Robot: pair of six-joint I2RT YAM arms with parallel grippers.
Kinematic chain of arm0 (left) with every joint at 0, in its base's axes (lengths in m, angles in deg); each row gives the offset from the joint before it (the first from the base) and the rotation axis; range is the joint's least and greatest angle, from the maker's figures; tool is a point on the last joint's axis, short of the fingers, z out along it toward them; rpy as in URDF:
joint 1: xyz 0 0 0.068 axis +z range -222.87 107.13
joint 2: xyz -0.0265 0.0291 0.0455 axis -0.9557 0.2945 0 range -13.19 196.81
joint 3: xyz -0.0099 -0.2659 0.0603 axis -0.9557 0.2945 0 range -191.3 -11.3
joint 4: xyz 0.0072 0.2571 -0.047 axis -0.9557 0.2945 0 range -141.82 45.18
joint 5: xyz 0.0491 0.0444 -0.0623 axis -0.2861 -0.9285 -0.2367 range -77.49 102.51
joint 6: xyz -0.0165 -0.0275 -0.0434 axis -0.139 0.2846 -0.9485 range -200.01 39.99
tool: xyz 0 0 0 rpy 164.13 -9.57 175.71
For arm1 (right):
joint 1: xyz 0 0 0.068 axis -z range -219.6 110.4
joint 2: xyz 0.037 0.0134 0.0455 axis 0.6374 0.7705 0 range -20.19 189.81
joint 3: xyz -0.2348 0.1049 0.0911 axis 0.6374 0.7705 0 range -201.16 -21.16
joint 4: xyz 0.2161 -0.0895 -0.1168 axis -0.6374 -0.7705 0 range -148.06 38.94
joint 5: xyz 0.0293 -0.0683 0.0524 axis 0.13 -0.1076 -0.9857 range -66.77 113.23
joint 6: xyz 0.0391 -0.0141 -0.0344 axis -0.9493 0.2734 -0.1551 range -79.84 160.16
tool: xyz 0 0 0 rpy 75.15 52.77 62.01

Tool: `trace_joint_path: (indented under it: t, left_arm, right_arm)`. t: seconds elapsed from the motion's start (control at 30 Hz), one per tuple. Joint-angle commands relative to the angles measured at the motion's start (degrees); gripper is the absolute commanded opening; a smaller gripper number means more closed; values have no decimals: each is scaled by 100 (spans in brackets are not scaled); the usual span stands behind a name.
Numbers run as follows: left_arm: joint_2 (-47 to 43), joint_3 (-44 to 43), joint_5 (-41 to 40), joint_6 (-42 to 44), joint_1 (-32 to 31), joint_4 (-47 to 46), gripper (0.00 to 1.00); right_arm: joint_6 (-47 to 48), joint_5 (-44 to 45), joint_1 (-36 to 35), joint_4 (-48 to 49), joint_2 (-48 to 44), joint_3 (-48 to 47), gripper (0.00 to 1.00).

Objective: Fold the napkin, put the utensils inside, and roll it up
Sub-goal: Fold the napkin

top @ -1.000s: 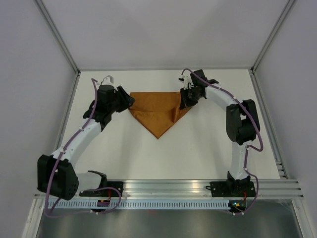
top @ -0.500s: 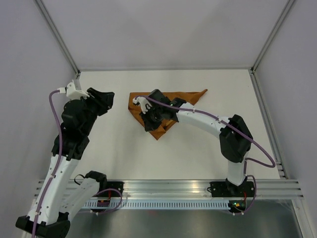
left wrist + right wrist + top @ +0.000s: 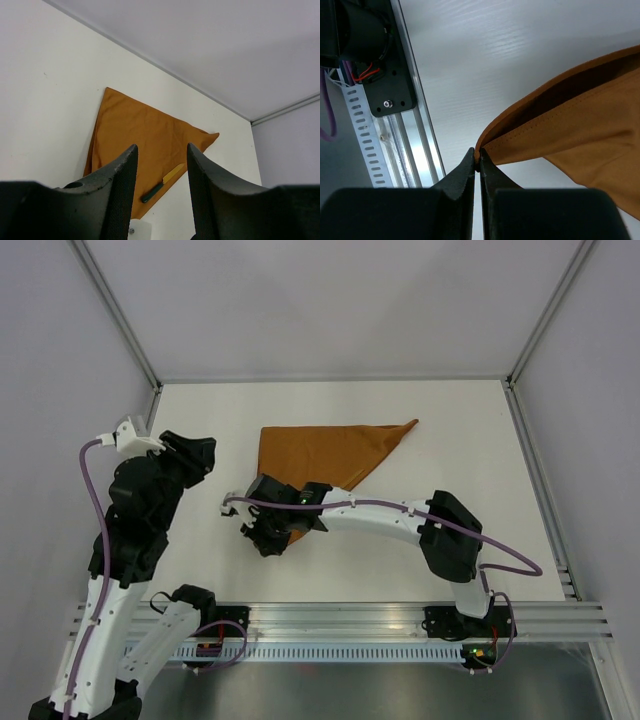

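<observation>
The rust-orange napkin (image 3: 325, 452) lies folded in a triangle at the table's far middle. My right gripper (image 3: 264, 534) is low at its near-left corner and shut on it; in the right wrist view the fingertips (image 3: 478, 160) pinch the hemmed corner of the napkin (image 3: 580, 120), lifted off the table. One utensil (image 3: 162, 183), with a dark handle and a yellowish blade, rests on the napkin (image 3: 135, 132) by its near edge; the right arm hides it in the top view. My left gripper (image 3: 198, 454) hangs raised to the left of the cloth, open (image 3: 162, 148) and empty.
The aluminium rail (image 3: 340, 620) with both arm bases runs along the near edge, and its slotted strip (image 3: 370, 145) shows close behind the right gripper. White walls enclose the table; its far edge (image 3: 330, 381) lies behind the napkin.
My right gripper has swept from the napkin's far right corner across to the near left, dragging a corner with it. The left arm has let go and drawn back to the left, rising.
</observation>
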Motion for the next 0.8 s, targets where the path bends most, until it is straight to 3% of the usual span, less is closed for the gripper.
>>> trace_joint_path:
  t: [0.0,0.33,0.77]
  left_arm:
    - [-68,-257,-144,86,-12,195,50]
    - [186,-240,-48,103,-20,90,50]
    - [547,-160,198,121,-12,-262,50]
  right_arm:
    - [-107,150,-135,83,230,-423,9]
    - [-37,335,242,294,-77,-81,7]
    - [516,300,2369,224,-517,350,6]
